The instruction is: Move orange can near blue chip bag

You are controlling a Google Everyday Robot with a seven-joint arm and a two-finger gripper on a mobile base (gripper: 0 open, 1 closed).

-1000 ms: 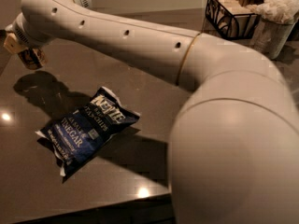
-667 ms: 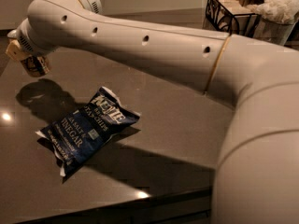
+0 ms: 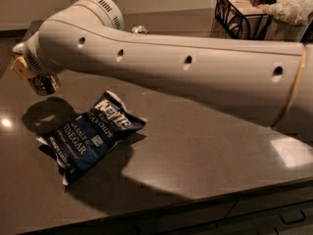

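The blue chip bag (image 3: 90, 136) lies crinkled on the dark counter at the left, its white "Vinegar" lettering facing up. My gripper (image 3: 43, 83) hangs at the far left end of the long white arm (image 3: 186, 67), just above the counter and up-left of the bag. It holds a small gold-tan can with dark markings, the orange can (image 3: 46, 85), clear of the surface and mostly hidden by the wrist. Its shadow falls on the counter beside the bag's upper left end.
A silver can top (image 3: 140, 30) peeks over the arm at the back. A black wire basket (image 3: 239, 13) with packets and a crumpled white bag (image 3: 291, 6) stand at the back right. The counter's front edge (image 3: 195, 199) runs above drawers.
The gripper with the can has moved toward the counter's front edge and to the right, closer to the chip bag. The arm has swung lower across the view. The bag has not moved.
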